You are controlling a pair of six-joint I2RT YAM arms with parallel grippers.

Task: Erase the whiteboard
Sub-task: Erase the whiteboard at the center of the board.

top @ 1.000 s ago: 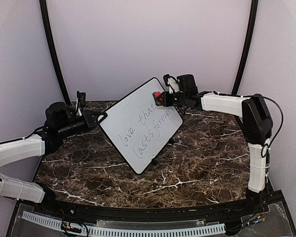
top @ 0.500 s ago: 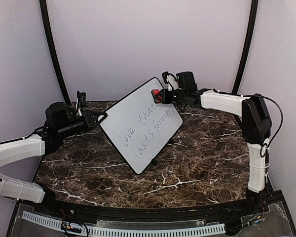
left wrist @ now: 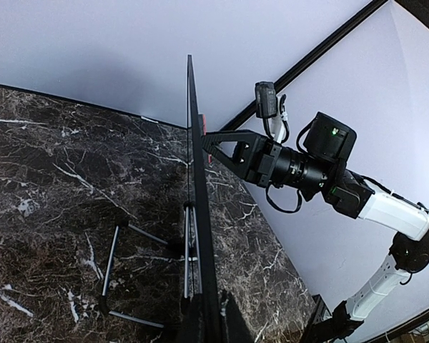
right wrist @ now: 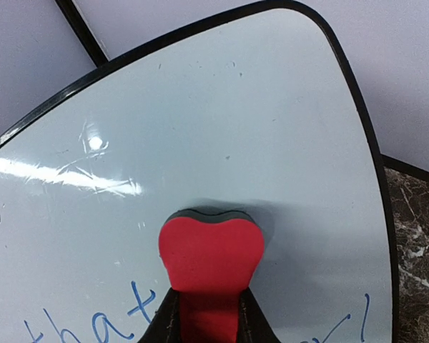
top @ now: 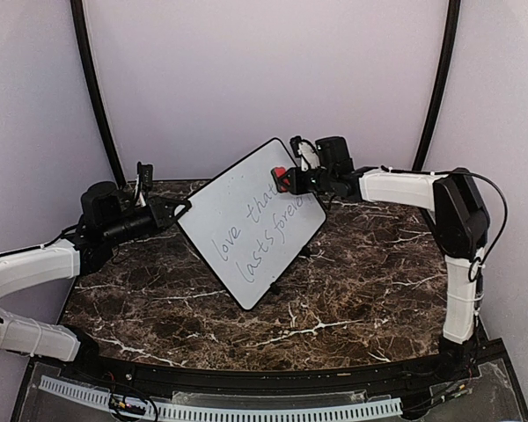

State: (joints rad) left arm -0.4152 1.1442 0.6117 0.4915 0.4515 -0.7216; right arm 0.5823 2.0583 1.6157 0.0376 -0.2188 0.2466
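The whiteboard (top: 246, 220) stands tilted on one corner above the marble table, with "love that lasts forever" (top: 257, 230) written on it. My left gripper (top: 183, 209) is shut on its left corner; in the left wrist view the whiteboard (left wrist: 198, 214) shows edge-on, running up from my gripper (left wrist: 211, 330). My right gripper (top: 290, 179) is shut on a red eraser (top: 282, 172) that presses against the board's upper corner. In the right wrist view the eraser (right wrist: 211, 254) lies flat on the whiteboard (right wrist: 222, 121), just above the blue letters, between the fingers (right wrist: 163, 325) of my gripper (right wrist: 209, 318).
A folded wire stand (left wrist: 118, 264) hangs behind the board, above the dark marble table (top: 352, 281). Black curved poles (top: 92, 88) rise at both back corners before the pale wall. The right arm (top: 405, 186) reaches in from the right.
The right gripper with the eraser slid slightly up-left along the board's top corner, then came back down. The left arm and the board have stayed put.
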